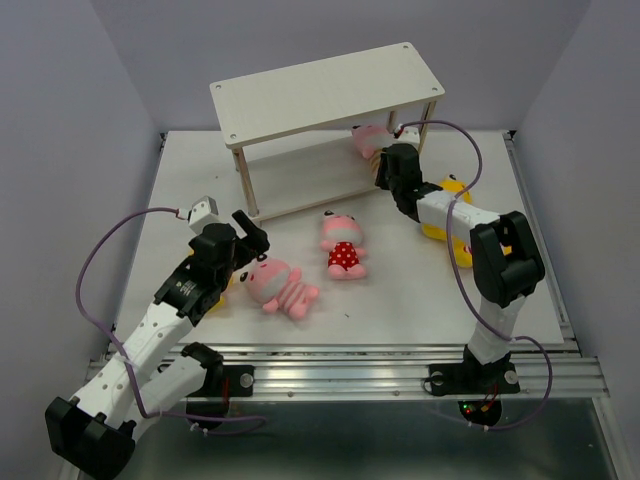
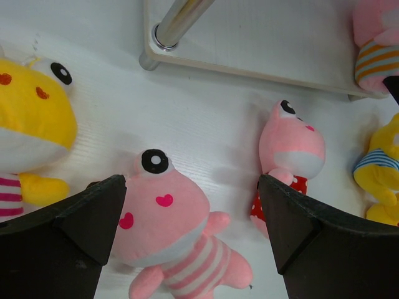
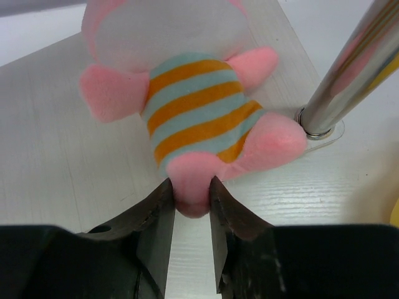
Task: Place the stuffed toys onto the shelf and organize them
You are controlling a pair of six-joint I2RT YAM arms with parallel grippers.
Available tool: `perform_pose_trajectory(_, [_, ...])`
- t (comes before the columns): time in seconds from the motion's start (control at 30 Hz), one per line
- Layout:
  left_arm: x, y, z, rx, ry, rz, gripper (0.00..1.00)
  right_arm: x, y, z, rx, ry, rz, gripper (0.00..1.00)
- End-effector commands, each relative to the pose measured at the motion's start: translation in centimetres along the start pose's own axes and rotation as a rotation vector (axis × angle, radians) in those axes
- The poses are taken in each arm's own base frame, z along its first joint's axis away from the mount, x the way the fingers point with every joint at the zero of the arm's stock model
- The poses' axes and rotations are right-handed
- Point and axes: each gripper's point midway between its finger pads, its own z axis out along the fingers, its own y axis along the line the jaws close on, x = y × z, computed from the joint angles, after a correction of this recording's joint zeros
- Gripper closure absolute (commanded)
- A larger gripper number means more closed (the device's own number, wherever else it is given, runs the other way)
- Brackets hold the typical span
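Note:
The shelf [image 1: 330, 85] stands at the back of the table. A pink stuffed toy in orange-and-blue stripes [image 3: 193, 106] lies on its lower board [image 3: 56, 143] beside a metal leg [image 3: 349, 68]. My right gripper [image 3: 190, 193] is shut on that toy's foot, both fingers touching it. In the top view this gripper [image 1: 385, 160] reaches under the top board at the right end. My left gripper [image 2: 192, 184] hangs open over a pink toy in pink stripes [image 2: 168, 218], whose head lies below the fingers without touching them. A pink toy in red polka dots [image 1: 342, 245] lies mid-table.
A yellow toy in pink stripes [image 2: 31, 118] lies to the left of my left gripper. Another yellow toy in blue stripes [image 2: 380, 162] lies under my right arm [image 1: 455, 190]. The shelf's front-left leg [image 2: 177, 22] stands ahead of my left gripper.

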Motion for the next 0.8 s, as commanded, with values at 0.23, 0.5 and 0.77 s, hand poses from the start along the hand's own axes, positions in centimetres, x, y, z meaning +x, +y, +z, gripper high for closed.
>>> perform_pose_trajectory(0.23, [-0.7, 0.0, -0.1, 0.002, -0.035, -0.013, 0.01, -4.1, 1.3, 0.4, -0.034, -0.100, 0.044, 0.50])
perform_pose_trajectory(0.5, [-0.5, -0.2, 0.0, 0.014, -0.025, -0.013, 0.01, -5.2, 2.3, 0.0, -0.077, -0.103, 0.054, 0.41])
perform_pose_trajectory(0.77, [-0.5, -0.4, -0.3, 0.024, -0.021, -0.021, 0.01, -4.7, 2.1, -2.1, -0.111, -0.075, 0.046, 0.19])
